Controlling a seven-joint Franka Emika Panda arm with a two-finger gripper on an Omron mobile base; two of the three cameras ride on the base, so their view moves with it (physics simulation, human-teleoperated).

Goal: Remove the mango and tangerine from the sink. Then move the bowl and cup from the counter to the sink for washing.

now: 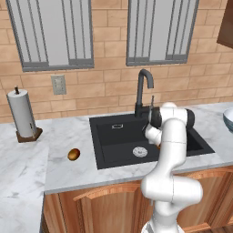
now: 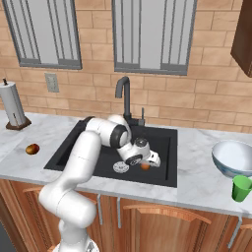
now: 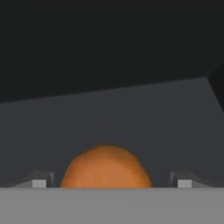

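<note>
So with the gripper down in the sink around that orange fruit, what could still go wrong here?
The tangerine is round and sits between the open gripper fingers; closing off-centre could squirt it away across the sink floor.

The hand works low near the drain and the basin's front wall, so lifting out at a slant might clip the rim.

The mango lies loose on the counter near the sink's edge; a careless drop-off there could knock it.

Marble counter (image 1: 68, 136) with mango (image 1: 73, 154), paper-towel roll (image 1: 22, 113), bowl (image 2: 232, 157), cup (image 2: 241, 188).
</note>
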